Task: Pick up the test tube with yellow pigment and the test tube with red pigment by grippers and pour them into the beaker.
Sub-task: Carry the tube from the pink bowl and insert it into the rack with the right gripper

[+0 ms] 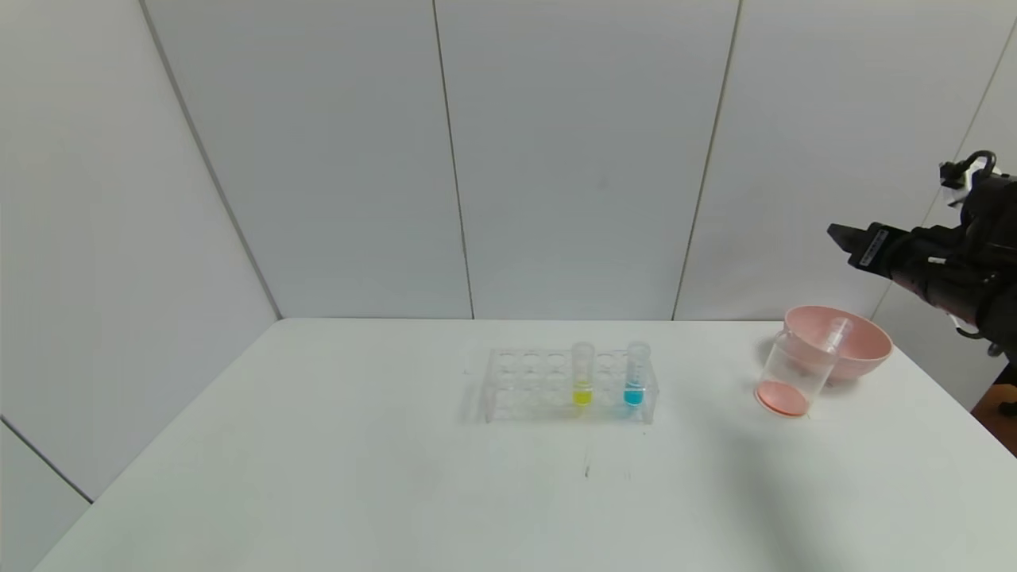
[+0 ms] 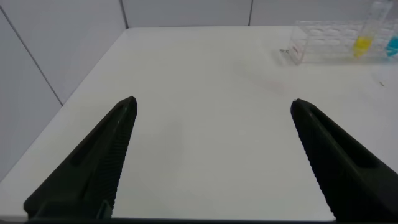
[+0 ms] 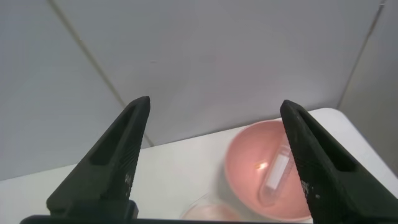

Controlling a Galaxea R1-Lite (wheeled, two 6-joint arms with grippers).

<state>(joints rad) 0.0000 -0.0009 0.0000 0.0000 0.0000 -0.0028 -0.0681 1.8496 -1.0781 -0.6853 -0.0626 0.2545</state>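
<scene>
Now we see our right tool [image 1: 846, 238] raised in the air at the right edge of the tabletop [image 1: 318, 477], above and to the right of the pink bowl [image 1: 862, 353]; its two fingers [image 3: 118, 162] stand wide apart with nothing between them. Our left tool [image 2: 211, 155] is likewise spread open and empty, low over the bare left part of the tabletop, well apart from the rack [image 1: 569, 385]. That clear rack stands near the middle, and in it the yellow tube [image 1: 582, 373] stands upright with the blue tube [image 1: 635, 373] a few holes to its right. Farther right, the beaker [image 1: 790, 373] sits just in front of the bowl, touching or nearly touching it, with reddish liquid at its bottom. An emptied clear tube [image 1: 830, 338] leans in the bowl, its flared rim up; we take it for the red tube, though we can tell no pigment in it.
</scene>
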